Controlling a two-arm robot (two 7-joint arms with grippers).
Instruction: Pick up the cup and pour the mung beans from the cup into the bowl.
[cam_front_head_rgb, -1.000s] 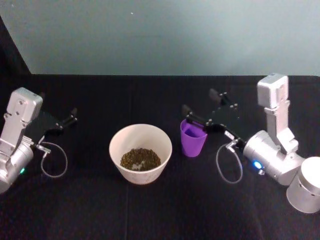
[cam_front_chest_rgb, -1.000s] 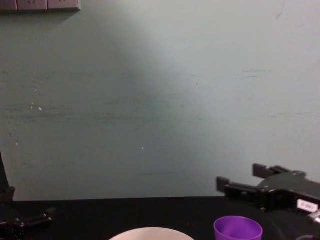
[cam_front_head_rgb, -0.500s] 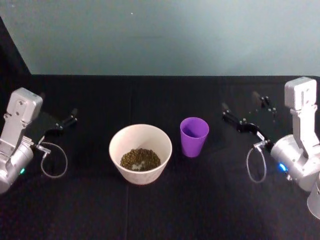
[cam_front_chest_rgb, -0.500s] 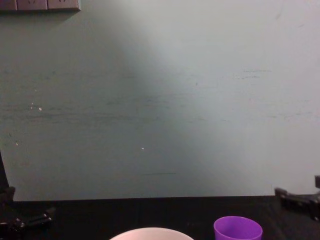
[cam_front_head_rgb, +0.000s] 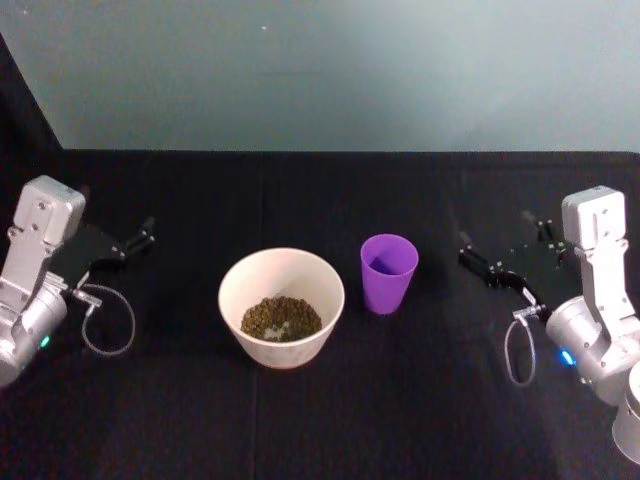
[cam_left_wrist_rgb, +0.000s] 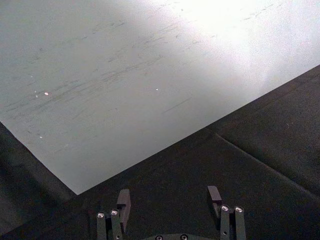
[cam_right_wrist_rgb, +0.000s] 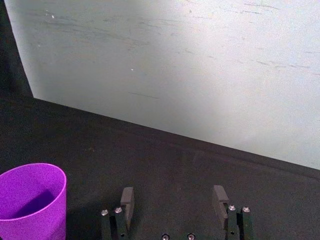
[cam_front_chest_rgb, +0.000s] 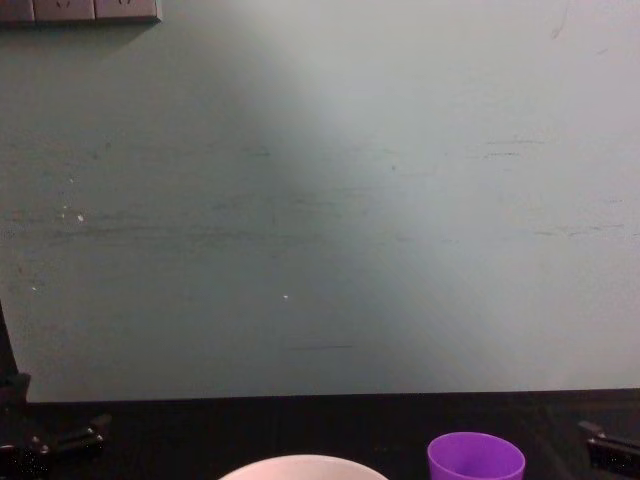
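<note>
While beans fill the bowl (cam_front_head_rgb: 281, 305), purple cup (cam_front_head_rgb: 388, 272) upright, right tool (cam_front_head_rgb: 505, 256) wide, apart.

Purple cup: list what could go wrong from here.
1. The cup stands upright close beside the bowl; a careless reach past it could knock it into the bowl or tip it.
2. The mung beans already lie in the bowl, so bumping the bowl could scatter them on the black table.
3. The right hand, open, is nearest the cup.
</note>
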